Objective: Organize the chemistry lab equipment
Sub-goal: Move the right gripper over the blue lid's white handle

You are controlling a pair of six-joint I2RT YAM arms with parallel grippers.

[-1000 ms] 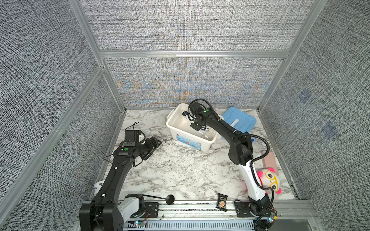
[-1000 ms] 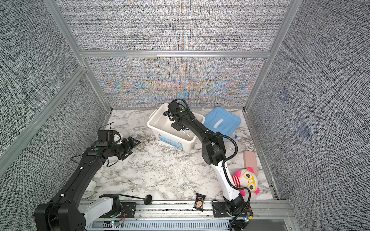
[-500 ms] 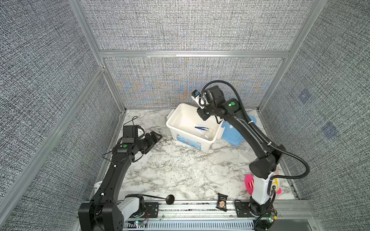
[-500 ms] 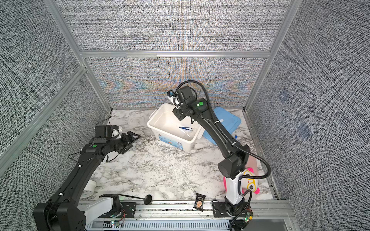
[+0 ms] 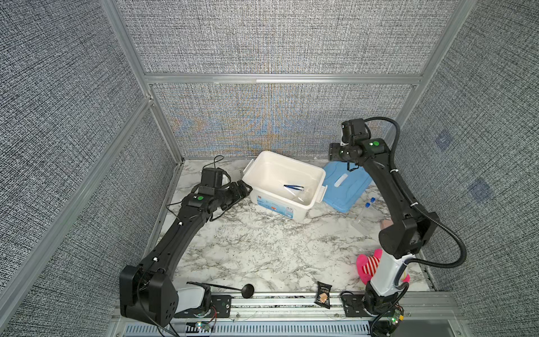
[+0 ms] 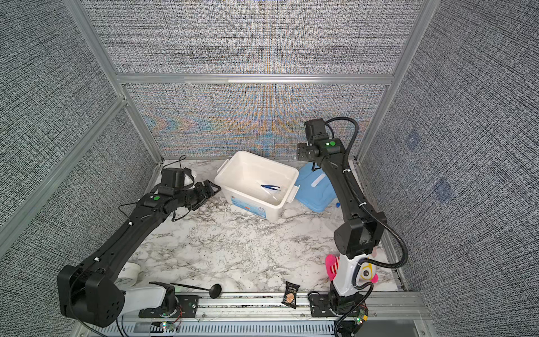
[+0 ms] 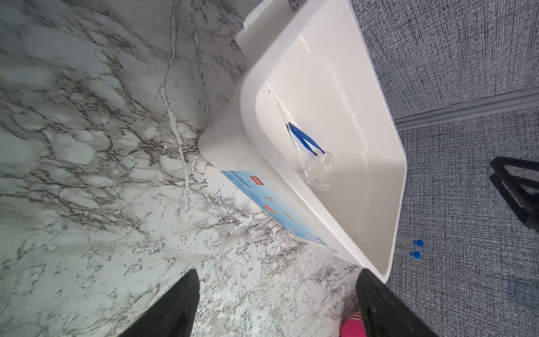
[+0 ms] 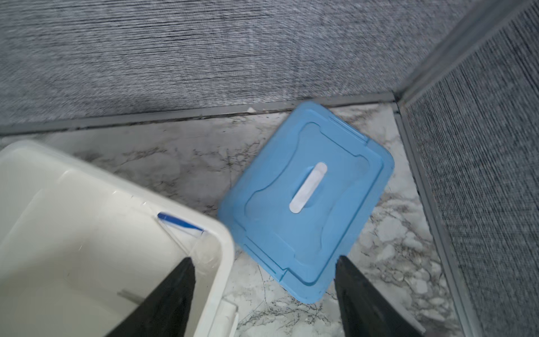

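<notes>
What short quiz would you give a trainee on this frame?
1. True or false: the blue tweezers lie inside the bin.
2. Where is the lid? A on the bin; B beside the bin; C inside the bin.
3. How many capped tubes lie outside the bin?
Key: 1 true; 2 B; 3 two.

blue tweezers (image 8: pixel 180 224) inside white bin (image 8: pixel 225 248), lid (image 8: pixel 309 233) beside.
</notes>
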